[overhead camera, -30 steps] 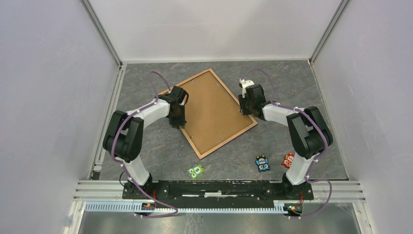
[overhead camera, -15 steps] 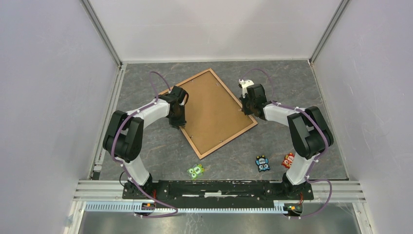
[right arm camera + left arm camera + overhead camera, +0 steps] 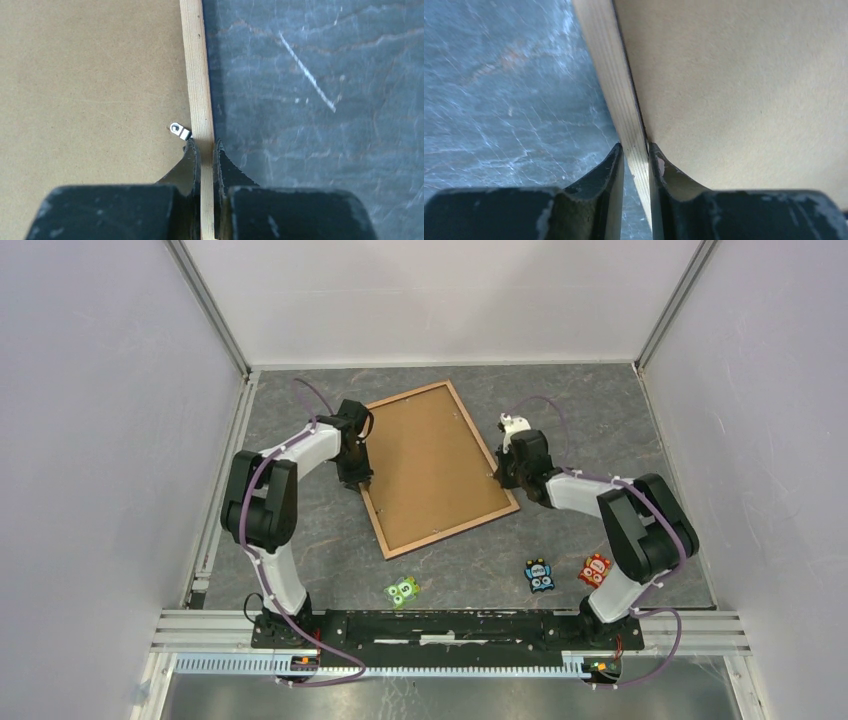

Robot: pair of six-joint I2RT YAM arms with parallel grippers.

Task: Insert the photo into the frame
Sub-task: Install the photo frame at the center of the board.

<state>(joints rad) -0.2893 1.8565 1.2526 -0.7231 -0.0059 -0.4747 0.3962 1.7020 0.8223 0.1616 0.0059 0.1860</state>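
The frame (image 3: 454, 531) lies back-up on the grey table, its light wood rails around a brown backing board (image 3: 432, 465). My left gripper (image 3: 360, 480) straddles the left rail (image 3: 616, 75), and in the left wrist view the left gripper (image 3: 636, 150) is shut on it, the rail slightly askew between the fingers. My right gripper (image 3: 497, 472) is at the right rail (image 3: 195, 65). In the right wrist view the right gripper (image 3: 205, 147) is shut on it beside a small metal tab (image 3: 180, 130). The photo is out of view.
Three small cartoon figures lie near the front of the table: a green one (image 3: 403, 590), a blue one (image 3: 539, 575) and a red one (image 3: 594, 569). White walls close in the table at the left, back and right.
The right gripper has shut on the right rail. The frame has turned clockwise, its near corner swinging left, with both arms moving along with it.
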